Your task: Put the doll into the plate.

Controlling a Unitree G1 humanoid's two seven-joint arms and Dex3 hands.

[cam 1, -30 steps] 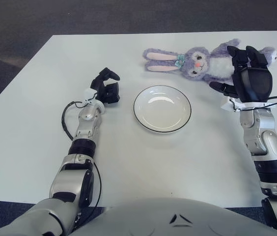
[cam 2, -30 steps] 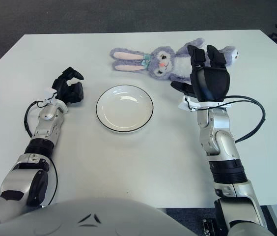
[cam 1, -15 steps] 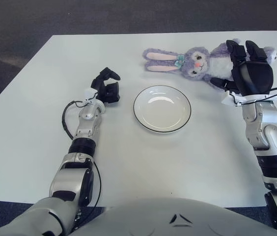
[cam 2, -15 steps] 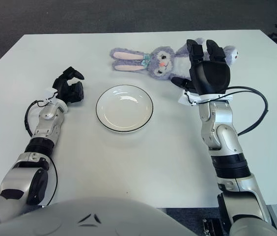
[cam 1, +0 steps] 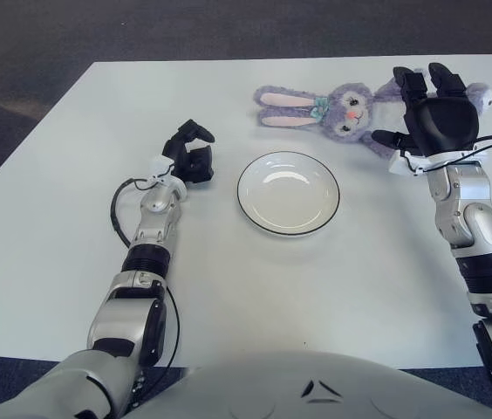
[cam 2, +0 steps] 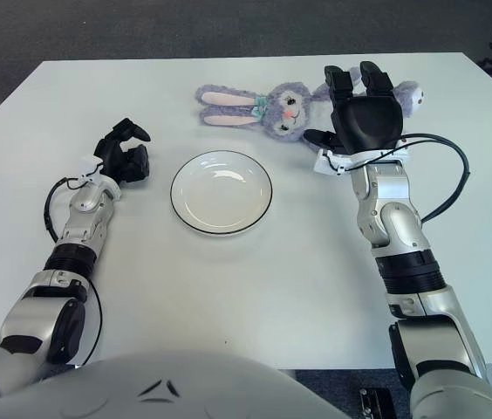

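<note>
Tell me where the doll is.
The doll lies at the table's far right, just beyond the plate, with the right robot hand over its body.

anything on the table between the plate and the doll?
Nothing: in the left eye view only bare white table shows between the plate and the doll. The right hand covers the doll's body; the left hand shows left of the plate.

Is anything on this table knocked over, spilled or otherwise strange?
Nothing stands out. The purple plush bunny doll lies flat beyond the empty white plate, the right hand spread over its body.
</note>
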